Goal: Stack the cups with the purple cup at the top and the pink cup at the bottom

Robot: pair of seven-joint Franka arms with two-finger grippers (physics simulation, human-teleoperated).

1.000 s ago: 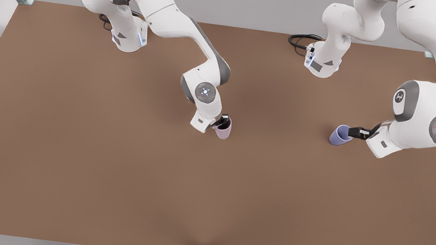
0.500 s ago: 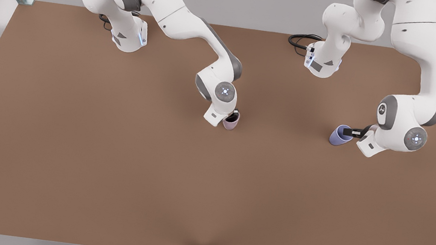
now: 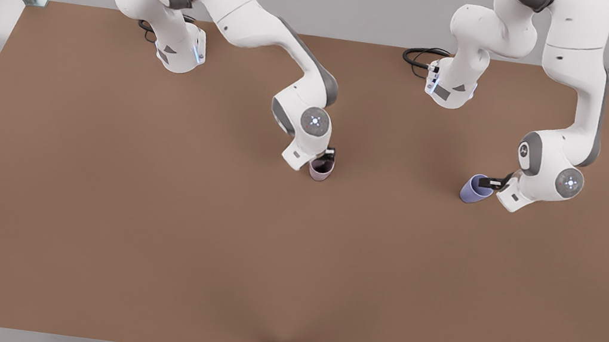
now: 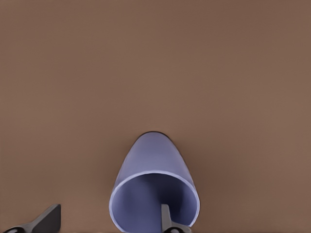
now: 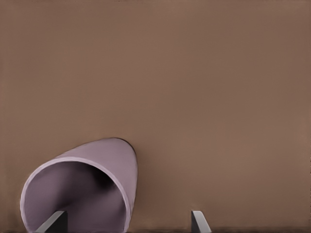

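The left end effector [image 3: 497,182] straddles the rim of the bluish-lavender tapered purple cup [image 3: 475,189], fingers spread, one inside; the right end effector [image 3: 328,156] likewise stands open over the dusty-pink tapered pink cup [image 3: 321,168], which sits on the brown desk [image 3: 152,221] well apart from the purple cup. Nothing is stacked yet.

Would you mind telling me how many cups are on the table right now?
2. The pink cup stands near the table's middle; the purple cup stands toward the front view's right.
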